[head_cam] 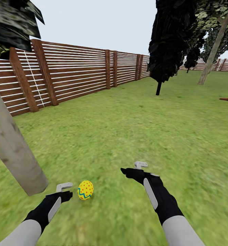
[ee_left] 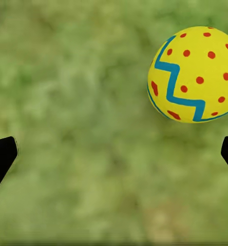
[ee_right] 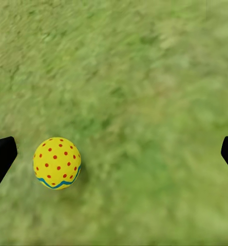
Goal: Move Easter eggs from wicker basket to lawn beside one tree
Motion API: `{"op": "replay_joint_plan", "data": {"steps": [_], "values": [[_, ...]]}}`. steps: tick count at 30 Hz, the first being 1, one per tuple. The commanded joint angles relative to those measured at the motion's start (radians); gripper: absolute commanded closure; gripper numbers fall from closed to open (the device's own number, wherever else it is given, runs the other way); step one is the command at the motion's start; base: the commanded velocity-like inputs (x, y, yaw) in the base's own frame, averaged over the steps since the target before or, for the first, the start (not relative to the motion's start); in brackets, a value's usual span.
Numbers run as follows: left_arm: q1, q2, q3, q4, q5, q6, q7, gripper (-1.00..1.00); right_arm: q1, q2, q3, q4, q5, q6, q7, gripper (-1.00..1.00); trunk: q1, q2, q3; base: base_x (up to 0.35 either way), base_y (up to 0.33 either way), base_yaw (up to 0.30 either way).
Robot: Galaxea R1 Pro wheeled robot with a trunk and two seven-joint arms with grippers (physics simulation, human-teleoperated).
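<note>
Both end effectors hang low over the grass with their jaws spread wide and nothing in them: the left end effector (head_cam: 66, 191) just beside the egg, the right end effector (head_cam: 136, 169) a little farther off. Around them the lawn (head_cam: 134, 123) runs out to the slatted fence (head_cam: 76, 71). A pale tree trunk (head_cam: 14, 150) leans in near the left arm. The Easter egg (head_cam: 85, 190) lies on the grass near that trunk, apparently its intended resting place.
</note>
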Motion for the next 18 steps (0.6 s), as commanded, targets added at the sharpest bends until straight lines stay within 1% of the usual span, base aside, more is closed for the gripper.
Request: {"op": "replay_joint_plan", "data": {"steps": [1, 12, 18], "values": [[0.000, 0.000, -0.001, -0.002, 0.011, 0.005, 0.006, -1.00, 0.000, 0.000, 0.000, -0.001, -0.003, 0.005, 0.000, -1.00, -0.001, 0.000, 0.003, -0.074, 0.000, 0.011], [0.000, 0.000, -0.001, -0.002, 0.011, 0.005, 0.009, -1.00, 0.000, 0.001, -0.001, -0.001, -0.001, 0.004, 0.002, -1.00, -0.006, 0.002, 0.047, -0.019, 0.000, 0.004], [0.000, 0.000, -0.001, -0.002, 0.011, 0.005, 0.011, -1.00, 0.000, 0.002, 0.005, -0.001, 0.001, 0.004, -0.002, -1.00, -0.008, 0.004, 0.076, -0.011, 0.000, 0.117]]}}
